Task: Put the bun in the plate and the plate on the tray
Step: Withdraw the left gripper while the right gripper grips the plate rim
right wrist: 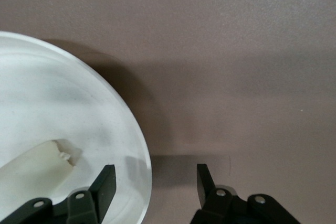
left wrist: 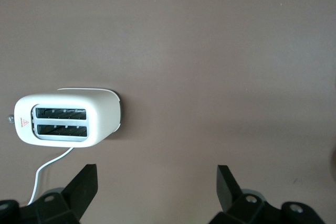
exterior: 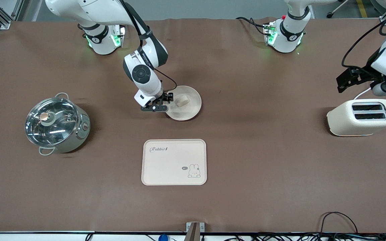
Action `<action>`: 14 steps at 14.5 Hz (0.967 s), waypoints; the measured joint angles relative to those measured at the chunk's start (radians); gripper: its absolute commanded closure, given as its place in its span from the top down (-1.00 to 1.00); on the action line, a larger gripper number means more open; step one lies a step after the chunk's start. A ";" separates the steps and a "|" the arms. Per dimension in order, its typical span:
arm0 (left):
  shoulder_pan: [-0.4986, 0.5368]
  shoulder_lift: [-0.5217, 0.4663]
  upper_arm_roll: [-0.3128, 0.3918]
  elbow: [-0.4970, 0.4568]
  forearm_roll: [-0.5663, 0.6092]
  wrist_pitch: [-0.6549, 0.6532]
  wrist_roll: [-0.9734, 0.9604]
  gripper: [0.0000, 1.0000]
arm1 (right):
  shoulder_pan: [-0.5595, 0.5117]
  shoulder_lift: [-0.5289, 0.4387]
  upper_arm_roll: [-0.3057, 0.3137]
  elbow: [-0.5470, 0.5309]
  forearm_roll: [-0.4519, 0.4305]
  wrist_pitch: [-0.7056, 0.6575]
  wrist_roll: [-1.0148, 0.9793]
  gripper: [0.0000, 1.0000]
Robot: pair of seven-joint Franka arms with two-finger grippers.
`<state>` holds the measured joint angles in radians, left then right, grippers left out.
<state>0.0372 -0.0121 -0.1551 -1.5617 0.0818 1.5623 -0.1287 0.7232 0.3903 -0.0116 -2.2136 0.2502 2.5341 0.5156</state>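
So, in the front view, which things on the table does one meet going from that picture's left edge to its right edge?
Pot → right pincer at the plate's rim → plate holding the bun → toaster. The tray overlaps the plate's span, so it is left out.

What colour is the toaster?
Cream-white toaster with dark slots; the left wrist view shows it best.

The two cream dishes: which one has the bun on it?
The round plate, beside the right gripper, holds the bun; the rectangular rabbit tray is bare.
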 measured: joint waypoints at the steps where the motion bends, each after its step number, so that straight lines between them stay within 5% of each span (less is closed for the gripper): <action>1: 0.005 -0.001 0.001 0.000 -0.002 -0.003 0.017 1.00 | 0.000 0.000 0.000 0.005 0.000 0.000 0.000 0.27; 14: 0.003 -0.005 0.000 0.006 -0.002 -0.034 0.052 1.00 | 0.013 0.015 0.000 0.025 0.001 0.000 0.003 -0.27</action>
<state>0.0402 -0.0168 -0.1548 -1.5553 0.0799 1.5285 -0.0769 0.7363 0.4053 -0.0116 -2.1882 0.2513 2.5339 0.5182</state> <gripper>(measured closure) 0.000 0.573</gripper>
